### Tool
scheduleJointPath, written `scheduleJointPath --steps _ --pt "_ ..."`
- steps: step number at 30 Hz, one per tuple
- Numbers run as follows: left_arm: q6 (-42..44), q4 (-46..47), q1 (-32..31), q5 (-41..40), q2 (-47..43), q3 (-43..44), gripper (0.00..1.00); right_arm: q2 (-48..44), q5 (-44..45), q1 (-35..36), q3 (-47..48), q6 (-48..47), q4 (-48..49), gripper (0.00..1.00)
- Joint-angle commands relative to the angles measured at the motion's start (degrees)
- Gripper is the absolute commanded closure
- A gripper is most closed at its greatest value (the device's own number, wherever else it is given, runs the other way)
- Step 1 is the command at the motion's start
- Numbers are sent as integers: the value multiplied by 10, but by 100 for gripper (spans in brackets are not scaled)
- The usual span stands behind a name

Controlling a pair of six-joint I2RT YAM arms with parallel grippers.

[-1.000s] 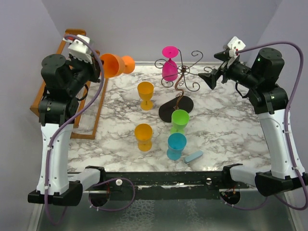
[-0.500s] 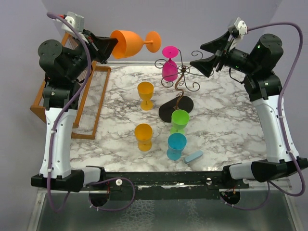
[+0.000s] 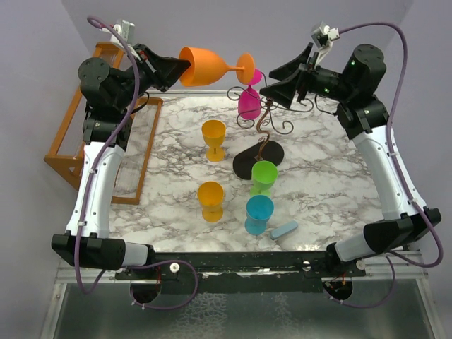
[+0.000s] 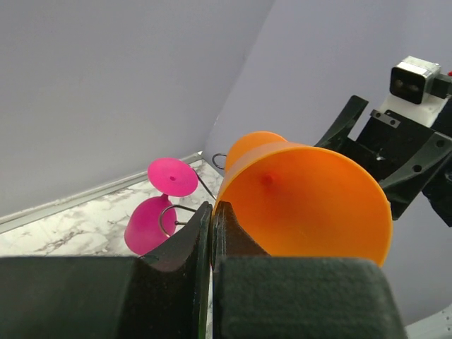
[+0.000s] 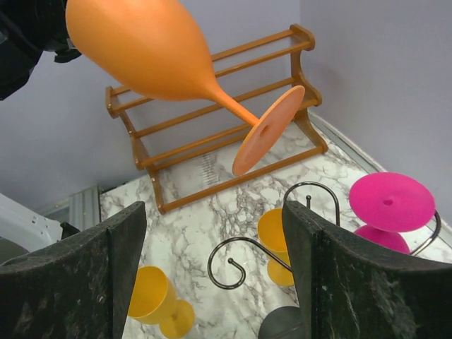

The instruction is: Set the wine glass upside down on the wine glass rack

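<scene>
**Orange wine glass**: is being held in the air on its side, above the far edge of the marble table. The open bowl is facing the left arm; the stem and foot are pointing toward the right arm. In the right wrist view the foot is hanging above and apart from the rack's curled arms.

**Left gripper**: is pinching the rim of the bowl. The left wrist view is showing its fingers drawn almost together on the rim's edge.

**Wine glass rack**: is standing near the far middle of the table on its flat black oval base, with its twisted stem upright and its curled arms spreading.

**Pink glass**: is hanging upside down on the rack's left side, foot uppermost, just beside the orange glass's foot.

**Right gripper**: is hovering above the rack with its fingers spread wide and nothing between them.

**Other glasses**: a far yellow glass and a near yellow glass are standing left of the rack. A green glass is standing just in front of the base, and a teal glass is standing nearer the arms.

**Pale blue block**: is lying beside the teal glass.

**Wooden rack**: is sitting at the table's left edge.
</scene>
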Motion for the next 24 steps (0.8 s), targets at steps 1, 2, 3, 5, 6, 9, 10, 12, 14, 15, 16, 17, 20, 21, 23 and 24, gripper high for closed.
scheduleJointPath --steps 1,2,3,5,6,9,10,12,14,15,16,17,20,21,23,24 --pt "-26 53 -11 23 2 -5 100 23 30 25 25 16 -3 24" --pt "-25 54 -13 23 5 -6 100 26 33 28 26 15 -3 25" --pt "-25 55 -15 23 6 -7 100 28 36 33 29 14 -4 25" --pt "-24 56 -19 23 8 -8 100 34 52 39 37 11 -10 27" --pt "-22 57 -21 22 8 -9 100 36 58 41 41 11 -14 28" --pt "-18 58 -27 22 9 -13 100 45 80 45 51 14 -27 35" --pt "-15 58 -30 22 9 -15 100 48 86 48 52 16 -29 38" --pt "-10 58 -34 21 9 -20 100 51 98 53 52 19 -30 42" --pt "-4 55 -39 19 10 -22 100 55 112 59 56 19 -39 47" --pt "-1 55 -42 18 10 -23 100 56 119 60 56 19 -41 51" --pt "1 53 -43 16 9 -24 100 57 128 61 56 19 -43 55" --pt "4 53 -45 14 9 -24 100 58 136 62 55 20 -44 59" --pt "11 48 -49 9 9 -24 100 59 156 64 55 24 -50 75" --pt "15 47 -50 7 8 -24 100 59 162 64 53 26 -51 80" --pt "19 44 -52 2 7 -25 100 58 175 64 53 30 -56 89" --pt "22 43 -53 1 7 -26 100 58 183 64 52 31 -58 93"
